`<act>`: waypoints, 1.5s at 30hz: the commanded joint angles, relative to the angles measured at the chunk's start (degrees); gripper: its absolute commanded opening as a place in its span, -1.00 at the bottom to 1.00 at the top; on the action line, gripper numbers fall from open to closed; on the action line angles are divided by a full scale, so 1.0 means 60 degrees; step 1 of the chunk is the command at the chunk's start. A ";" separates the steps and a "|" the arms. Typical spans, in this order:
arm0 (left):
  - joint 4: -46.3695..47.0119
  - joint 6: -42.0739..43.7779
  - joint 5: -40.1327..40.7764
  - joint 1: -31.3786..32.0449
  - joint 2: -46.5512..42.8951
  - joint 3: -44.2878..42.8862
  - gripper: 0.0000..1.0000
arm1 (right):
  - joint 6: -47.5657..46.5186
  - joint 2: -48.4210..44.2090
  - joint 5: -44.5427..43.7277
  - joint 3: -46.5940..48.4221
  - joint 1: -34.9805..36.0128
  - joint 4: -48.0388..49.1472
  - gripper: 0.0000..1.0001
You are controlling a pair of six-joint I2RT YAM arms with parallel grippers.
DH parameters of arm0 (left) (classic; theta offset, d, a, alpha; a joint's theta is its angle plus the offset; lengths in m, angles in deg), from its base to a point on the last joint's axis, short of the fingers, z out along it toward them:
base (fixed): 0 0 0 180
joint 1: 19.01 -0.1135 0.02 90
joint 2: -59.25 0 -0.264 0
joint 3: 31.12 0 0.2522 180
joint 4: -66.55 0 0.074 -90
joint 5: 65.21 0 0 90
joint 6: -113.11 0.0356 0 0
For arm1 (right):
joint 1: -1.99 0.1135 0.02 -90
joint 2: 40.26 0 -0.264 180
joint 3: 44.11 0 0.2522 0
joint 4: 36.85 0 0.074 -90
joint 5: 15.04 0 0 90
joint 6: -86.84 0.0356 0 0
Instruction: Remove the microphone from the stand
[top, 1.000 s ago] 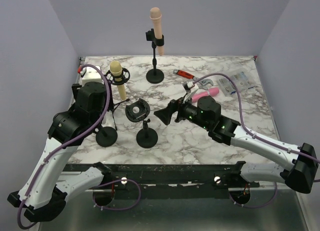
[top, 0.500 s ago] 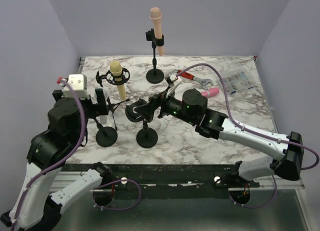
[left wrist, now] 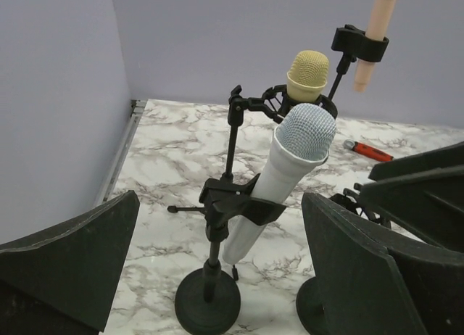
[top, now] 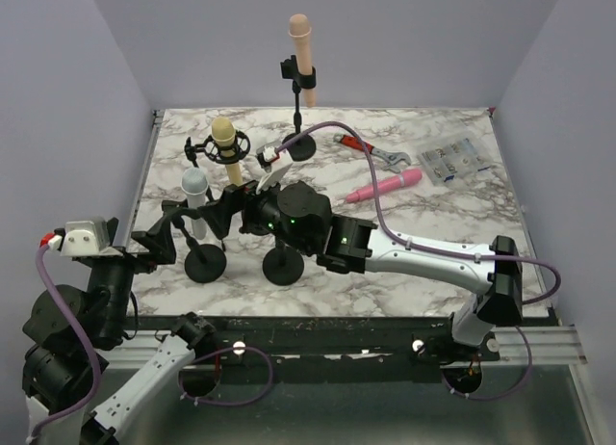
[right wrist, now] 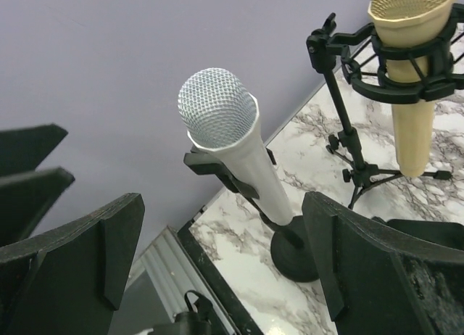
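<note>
A white microphone with a silver mesh head (top: 195, 189) sits tilted in the black clip of a short stand with a round base (top: 205, 262) at the near left. My left gripper (top: 169, 231) is open just to its near-left. In the left wrist view the microphone (left wrist: 293, 161) and clip (left wrist: 235, 204) stand ahead of and between the open fingers (left wrist: 80, 262), untouched. My right gripper (top: 225, 206) is open just right of the microphone. The right wrist view shows the microphone (right wrist: 235, 150) between its open fingers (right wrist: 362, 262), apart from both.
An empty clip stand (top: 282, 265) stands right of the target. A yellow microphone (top: 223, 137) hangs in a shock mount on a tripod behind it. A peach microphone (top: 300, 40) is on a tall stand at the back. A pink microphone (top: 385, 185), a wrench (top: 373, 151) and a plastic bag (top: 452, 158) lie at the right.
My left arm has pulled back to the near-left corner and uncovered the white microphone. My right arm has swung left across the table to that microphone's right side.
</note>
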 commanded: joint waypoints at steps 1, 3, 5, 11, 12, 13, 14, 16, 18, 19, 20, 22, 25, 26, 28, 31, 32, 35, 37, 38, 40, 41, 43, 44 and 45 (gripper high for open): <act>0.0623 0.0229 0.0269 0.0021 -0.1085 0.0655 0.98 | 0.0221 0.1148 -0.1914 0.1443 0.0332 -0.0658 1.00; 0.0637 0.0282 0.0264 0.0017 -0.1405 0.0841 0.98 | 0.0226 0.1798 -0.2201 0.2161 0.0359 -0.0974 1.00; 0.0526 0.0317 0.0313 0.0021 -0.1621 0.0926 0.98 | 0.0181 0.2310 -0.2399 0.2846 0.0374 -0.1365 0.99; 0.0109 0.0274 0.0419 0.0017 -0.2132 0.1163 0.98 | 0.0032 0.3480 -0.2749 0.4450 0.0423 -0.1833 0.84; 0.0043 0.0189 0.0461 0.0021 -0.2156 0.1211 0.98 | 0.0010 0.3701 -0.2829 0.4692 0.0431 -0.1952 0.84; -0.0046 0.0054 0.0486 0.0025 -0.2175 0.1273 0.98 | -0.0026 0.3851 -0.2927 0.4921 0.0434 -0.2053 0.84; -0.0126 -0.0184 0.0474 0.0021 -0.2192 0.1344 0.98 | -0.0093 0.4033 -0.2997 0.5105 0.0449 -0.2128 0.82; -0.0227 -0.0747 0.0283 0.0024 -0.2212 0.1530 0.98 | -0.0174 0.4244 -0.3102 0.5387 0.0456 -0.2194 0.69; -0.0265 -0.1204 -0.0091 0.0023 -0.2178 0.1764 0.98 | -0.0331 0.4328 -0.3132 0.5410 0.0457 -0.2063 0.63; -0.0325 -0.1410 -0.0149 0.0018 -0.2128 0.1838 0.98 | -0.0455 0.4342 -0.3089 0.5368 0.0447 -0.1941 0.60; -0.0409 -0.1598 -0.0133 0.0021 -0.2020 0.1866 0.98 | -0.0538 0.4350 -0.3005 0.5288 0.0458 -0.1821 0.57; -0.0601 -0.1837 -0.0105 0.0020 -0.1813 0.1861 0.98 | -0.0699 0.4343 -0.2784 0.5136 0.0458 -0.1567 0.46; -0.0676 -0.1880 -0.0148 0.0017 -0.1601 0.1805 0.98 | -0.0951 0.4315 -0.2379 0.4951 0.0455 -0.1330 0.16; -0.0690 -0.1860 -0.0129 0.0027 -0.1576 0.1767 0.97 | -0.1077 0.4293 -0.2156 0.4869 0.0448 -0.1250 0.06; -0.0677 -0.1771 -0.0120 0.0020 -0.1559 0.1704 0.98 | -0.1349 0.4230 -0.1729 0.4762 0.0428 -0.1168 -0.28; -0.0676 -0.1676 -0.0124 0.0025 -0.1567 0.1691 0.97 | -0.1764 0.4054 -0.0651 0.4565 0.0368 -0.1175 -0.71; -0.0689 -0.1660 -0.0172 0.0018 -0.1543 0.1699 0.98 | -0.1887 0.3966 -0.0233 0.4492 0.0332 -0.1193 -0.83; -0.0754 -0.1587 -0.0420 0.0019 -0.1417 0.1723 0.98 | -0.1945 0.3812 0.0892 0.4376 0.0139 -0.1438 -0.99; -0.0857 -0.1678 -0.0521 0.0024 -0.1240 0.1699 0.98 | -0.1814 0.3721 0.1766 0.4328 -0.0162 -0.1694 -0.99; -0.0922 -0.1762 -0.0562 0.0024 -0.1089 0.1668 0.98 | -0.1721 0.3674 0.2252 0.4271 -0.0313 -0.1765 -0.99; -0.1330 -0.2135 -0.0398 0.0027 -0.0615 0.1517 0.98 | -0.1558 0.3519 0.3267 0.4071 -0.0666 -0.1827 -0.99; -0.1524 -0.2243 -0.0356 0.0022 -0.0346 0.1417 0.98 | -0.1489 0.3449 0.3822 0.3980 -0.0851 -0.1837 -0.99; -0.1828 -0.2429 -0.0376 0.0027 0.0206 0.1296 0.97 | -0.1405 0.3373 0.4683 0.3906 -0.1124 -0.1917 -0.99; -0.1823 -0.2436 -0.0508 0.0019 0.0386 0.1289 0.98 | -0.1450 0.3364 0.4966 0.3931 -0.1218 -0.2030 -0.99; -0.1765 -0.2420 -0.0640 0.0031 0.0482 0.1289 0.98 | -0.1545 0.3362 0.5217 0.3949 -0.1288 -0.2120 -0.99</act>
